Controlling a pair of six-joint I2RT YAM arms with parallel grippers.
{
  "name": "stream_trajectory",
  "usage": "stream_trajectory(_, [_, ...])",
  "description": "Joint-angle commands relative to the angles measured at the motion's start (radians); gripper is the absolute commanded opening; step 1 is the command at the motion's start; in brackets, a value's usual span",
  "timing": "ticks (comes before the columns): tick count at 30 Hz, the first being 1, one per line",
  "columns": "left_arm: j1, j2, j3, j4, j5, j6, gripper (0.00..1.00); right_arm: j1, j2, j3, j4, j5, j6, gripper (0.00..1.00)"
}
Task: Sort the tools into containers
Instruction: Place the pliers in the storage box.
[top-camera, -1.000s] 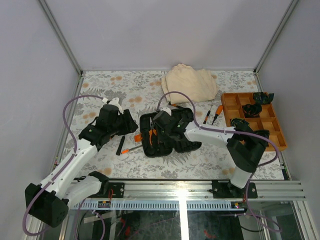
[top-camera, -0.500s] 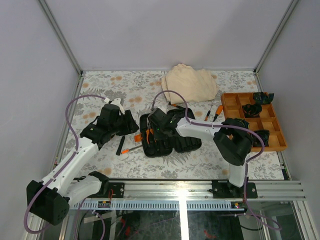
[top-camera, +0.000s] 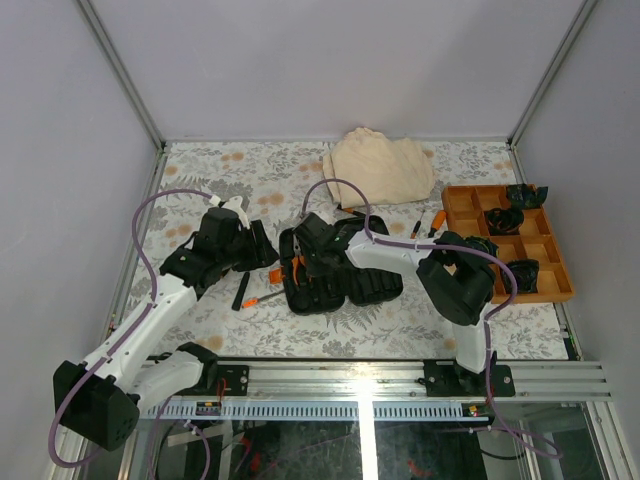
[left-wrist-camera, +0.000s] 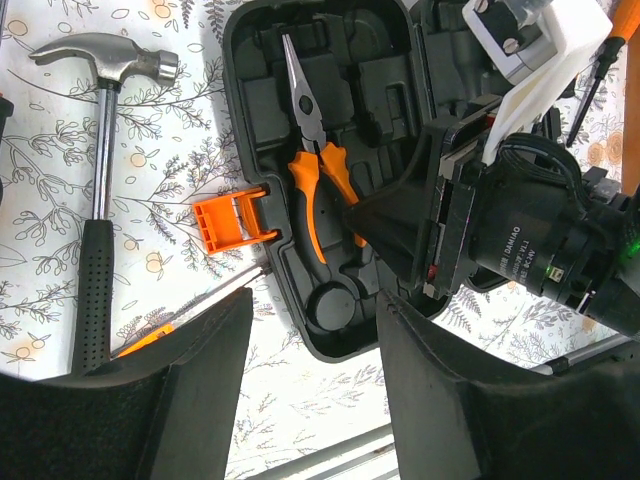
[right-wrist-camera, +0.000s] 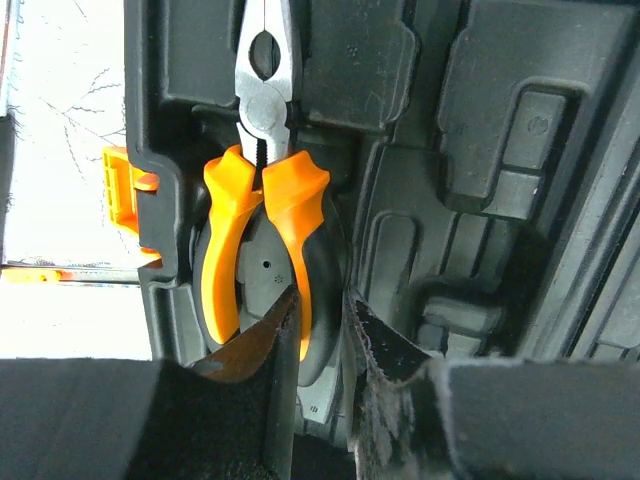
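Orange-handled pliers (right-wrist-camera: 262, 200) are seen lying in a moulded slot of the black case (right-wrist-camera: 500, 120). One handle is clasped by the right gripper (right-wrist-camera: 322, 330). An orange latch (right-wrist-camera: 120, 195) is seen at the case's left edge.

My left arm (top-camera: 150, 320) and right arm (top-camera: 392, 257) share one build: white moulded links between chunky black joint housings. A lilac cable (top-camera: 139, 228) loops free off each one. The right wrist motor (left-wrist-camera: 525, 250) is a black cylinder with small white lettering, DAMIAO I think, beside a white bracket (left-wrist-camera: 530, 25) with screws. My fingers (left-wrist-camera: 195, 390) are broad, black and fuzzy-faced.
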Motion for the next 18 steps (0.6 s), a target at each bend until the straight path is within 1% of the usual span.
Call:
stream_trajectory(1, [0.007, -0.004, 0.0, 0.008, 0.018, 0.022, 0.52, -0.006, 0.0, 0.05, 0.007, -0.03, -0.01, 0.1])
stream_trajectory(6, [0.009, -0.004, 0.0, 0.008, 0.017, 0.022, 0.53, -0.005, 0.002, 0.045, 0.005, -0.048, -0.009, 0.19])
stream_trajectory(9, [0.009, -0.005, -0.001, 0.008, 0.018, 0.023, 0.53, -0.006, -0.004, 0.041, 0.006, -0.051, -0.008, 0.26])
stream_trajectory(18, [0.019, 0.01, -0.001, 0.008, 0.012, 0.019, 0.53, -0.006, -0.055, 0.022, 0.042, -0.061, -0.036, 0.35])
